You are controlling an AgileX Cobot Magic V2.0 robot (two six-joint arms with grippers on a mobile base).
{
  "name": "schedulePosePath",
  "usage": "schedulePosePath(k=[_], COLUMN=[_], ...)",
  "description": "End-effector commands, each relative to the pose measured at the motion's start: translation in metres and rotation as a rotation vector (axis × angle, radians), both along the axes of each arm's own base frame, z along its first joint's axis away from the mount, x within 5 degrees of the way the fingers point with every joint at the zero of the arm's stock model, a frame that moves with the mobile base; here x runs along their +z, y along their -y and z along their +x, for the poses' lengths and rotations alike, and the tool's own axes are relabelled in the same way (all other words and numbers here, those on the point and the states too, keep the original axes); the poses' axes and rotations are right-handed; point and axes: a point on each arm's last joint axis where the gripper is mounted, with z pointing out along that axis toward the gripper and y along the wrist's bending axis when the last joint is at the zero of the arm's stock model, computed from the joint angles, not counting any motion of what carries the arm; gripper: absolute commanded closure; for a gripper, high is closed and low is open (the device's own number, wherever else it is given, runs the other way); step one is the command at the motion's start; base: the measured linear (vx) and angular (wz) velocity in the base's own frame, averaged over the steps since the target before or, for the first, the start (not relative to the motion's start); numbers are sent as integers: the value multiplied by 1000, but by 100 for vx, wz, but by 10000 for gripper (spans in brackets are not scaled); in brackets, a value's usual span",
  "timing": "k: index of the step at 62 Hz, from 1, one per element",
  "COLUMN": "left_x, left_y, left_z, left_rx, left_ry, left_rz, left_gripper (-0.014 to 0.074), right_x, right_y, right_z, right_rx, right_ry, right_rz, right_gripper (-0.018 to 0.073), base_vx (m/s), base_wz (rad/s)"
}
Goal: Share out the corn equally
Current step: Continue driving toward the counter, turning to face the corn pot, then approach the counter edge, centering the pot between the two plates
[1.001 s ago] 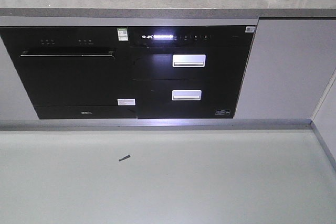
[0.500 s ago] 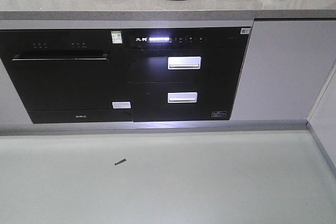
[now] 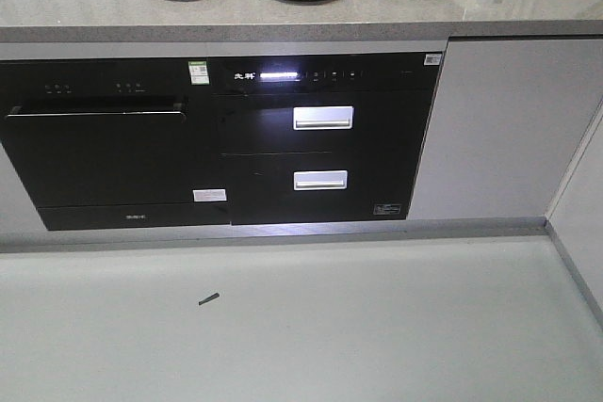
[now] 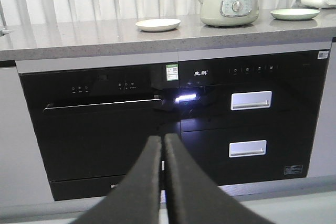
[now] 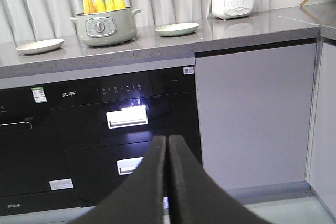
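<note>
Your corn (image 5: 104, 2) stands on end in the pot (image 5: 106, 30) on the far counter (image 5: 247, 24) — four cobs side by side, long axes vertical, pointed tips up. A cream plate (image 5: 40, 45) sits left of the pot and a green plate (image 5: 177, 29) right. The left gripper (image 4: 162, 139) and right gripper (image 5: 167, 139) each have fingers pressed together — holding nothing, well short of the counter.

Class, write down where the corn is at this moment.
In both wrist views the corn stands upright in the cooker pot on the countertop, between the cream plate and the green plate.
</note>
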Motion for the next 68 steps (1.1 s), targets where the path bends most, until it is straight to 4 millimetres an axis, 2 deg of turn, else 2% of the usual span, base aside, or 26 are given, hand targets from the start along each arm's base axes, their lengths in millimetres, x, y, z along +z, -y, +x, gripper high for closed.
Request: schedulePosePath(k=[1,68], left_x=[3,3], left_y=[0,0], left_z=[0,0], left_rx=[1,1], left_ry=[75,75], left_rz=[-7,-7], left_gripper=[603,603], right_x=[4,4], right_y=[0,0], right_z=[0,0], right_rx=[-6,-6], right_ry=[70,69], right_rz=[-19,-19], right_gripper=[565,565], base_vx=[5,4], base_wz=[-3,-1])
